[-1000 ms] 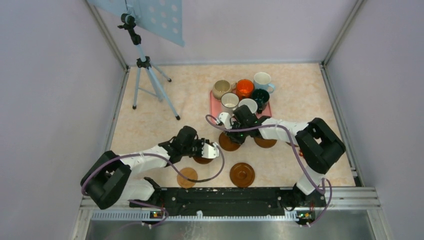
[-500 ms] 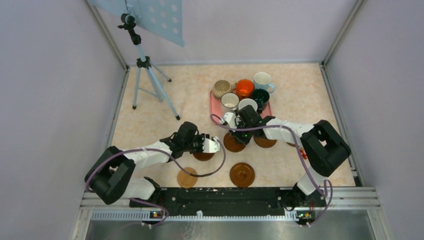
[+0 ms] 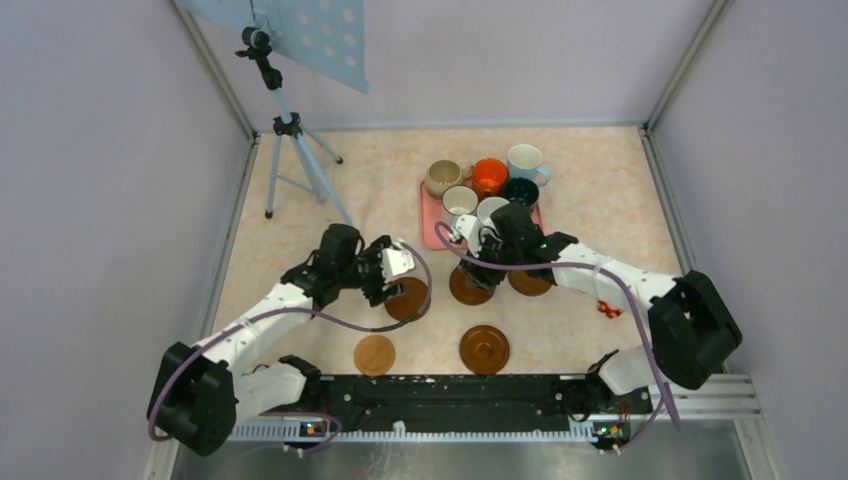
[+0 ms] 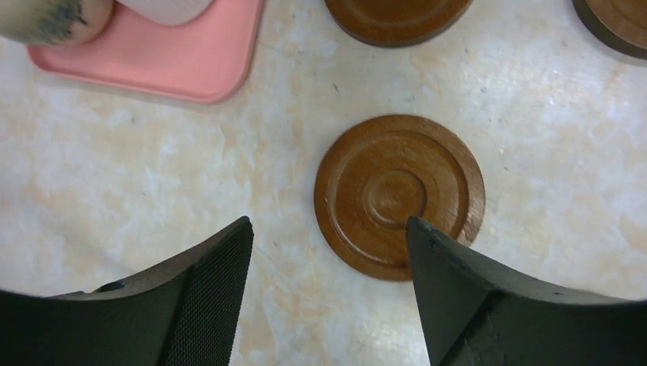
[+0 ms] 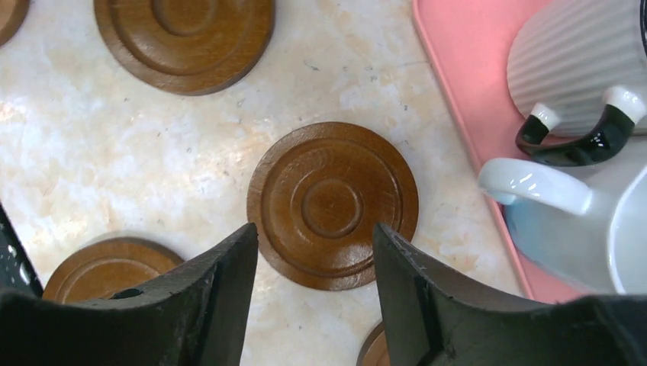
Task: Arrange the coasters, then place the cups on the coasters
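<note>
The left gripper (image 4: pixel 329 229) is seen with its jaws spread wide and nothing is held between them — a dark brown coaster (image 4: pixel 399 197) lies flat on the worktop (image 4: pixel 114 191) just beyond the fingertips. The right gripper (image 5: pixel 314 232) is opened wide too and is empty, above a second coaster (image 5: pixel 333 204) that lies beside the pink tray (image 5: pixel 465 91). The six cups (image 3: pixel 489 175) are crowded together at that tray — none is placed on a coaster.
</note>
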Motion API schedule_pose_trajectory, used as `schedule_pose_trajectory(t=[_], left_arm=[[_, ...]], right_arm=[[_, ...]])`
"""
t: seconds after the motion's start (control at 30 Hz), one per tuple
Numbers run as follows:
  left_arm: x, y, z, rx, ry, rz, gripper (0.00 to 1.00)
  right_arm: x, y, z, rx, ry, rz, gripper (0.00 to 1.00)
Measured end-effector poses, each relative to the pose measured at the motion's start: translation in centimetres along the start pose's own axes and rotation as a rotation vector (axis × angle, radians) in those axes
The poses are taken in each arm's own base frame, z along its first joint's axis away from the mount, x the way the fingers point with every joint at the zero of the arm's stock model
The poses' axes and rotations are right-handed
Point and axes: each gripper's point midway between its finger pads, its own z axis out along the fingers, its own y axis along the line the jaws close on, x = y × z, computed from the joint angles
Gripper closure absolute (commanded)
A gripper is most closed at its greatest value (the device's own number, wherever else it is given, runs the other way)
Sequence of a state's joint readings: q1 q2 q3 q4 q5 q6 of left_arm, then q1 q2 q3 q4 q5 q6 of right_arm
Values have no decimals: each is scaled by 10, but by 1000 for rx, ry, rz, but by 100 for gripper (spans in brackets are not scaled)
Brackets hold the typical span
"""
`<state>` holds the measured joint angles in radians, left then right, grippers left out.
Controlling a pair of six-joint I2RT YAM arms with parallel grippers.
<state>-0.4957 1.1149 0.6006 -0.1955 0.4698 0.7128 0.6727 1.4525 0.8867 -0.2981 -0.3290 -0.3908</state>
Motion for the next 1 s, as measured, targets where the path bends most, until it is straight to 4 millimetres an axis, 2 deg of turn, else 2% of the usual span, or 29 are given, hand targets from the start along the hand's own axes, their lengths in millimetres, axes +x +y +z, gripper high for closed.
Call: schedule_pose_trajectory(t=[0.1, 0.23, 0.37, 0.5, 0.7, 1.0], left_arm=[[8, -4, -13, 26, 9, -33, 15], [21, -22, -20, 74, 19, -3, 13], [36, -41, -18, 124, 25, 23, 17], [47, -49, -11, 179, 41, 30, 18], [62, -54, 0, 226, 75, 54, 15], [68, -40, 13, 195, 81, 98, 22]], right_arm=[[-2, 8, -9, -10, -32, -35, 39], [18, 22, -3, -30, 8, -56, 37], [30, 30, 2, -44, 35, -87, 38], [34, 29, 11, -49, 50, -111, 38], [49, 29, 24, -70, 99, -136, 38], [54, 22, 34, -46, 119, -154, 43]])
